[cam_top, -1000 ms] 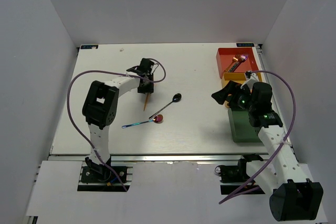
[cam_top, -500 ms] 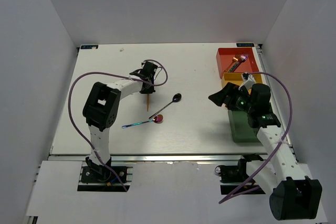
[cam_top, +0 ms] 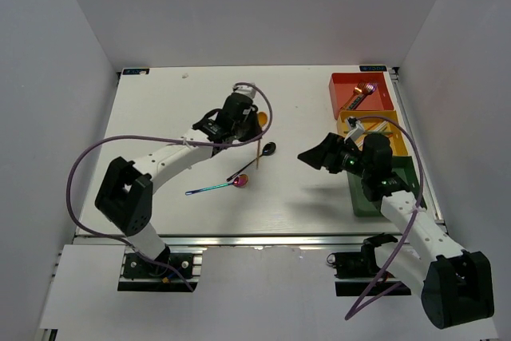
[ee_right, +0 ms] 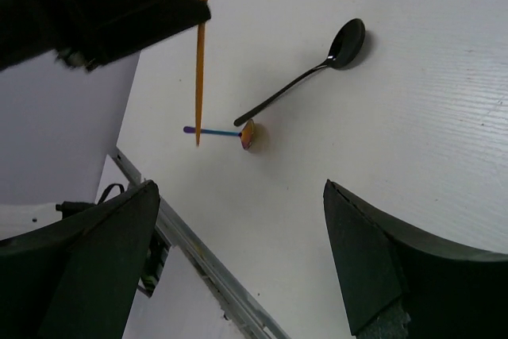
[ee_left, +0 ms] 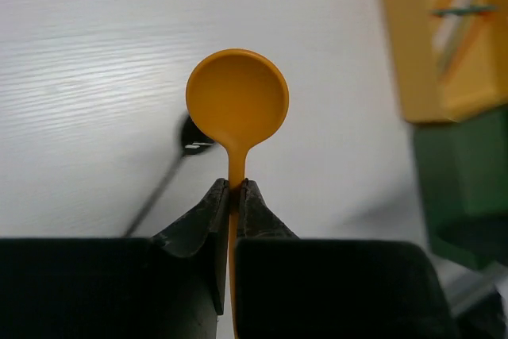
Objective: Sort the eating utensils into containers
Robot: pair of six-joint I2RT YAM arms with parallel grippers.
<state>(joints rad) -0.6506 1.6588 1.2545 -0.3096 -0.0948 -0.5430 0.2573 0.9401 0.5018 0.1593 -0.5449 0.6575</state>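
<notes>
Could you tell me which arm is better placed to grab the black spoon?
Right, probably: the right end effector is open, empty, facing the black spoon; the left end effector clamps the orange spoon.

The worktop is white, with a fine grain like wood. Plain pale grey walls stand at the left, far and right sides of the worktop. A metal rail runs along its near edge. Small dark tags sit at its two far corners.

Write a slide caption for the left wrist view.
Left gripper pinches an orange spoon by its handle, bowl forward, over the white table.
</notes>
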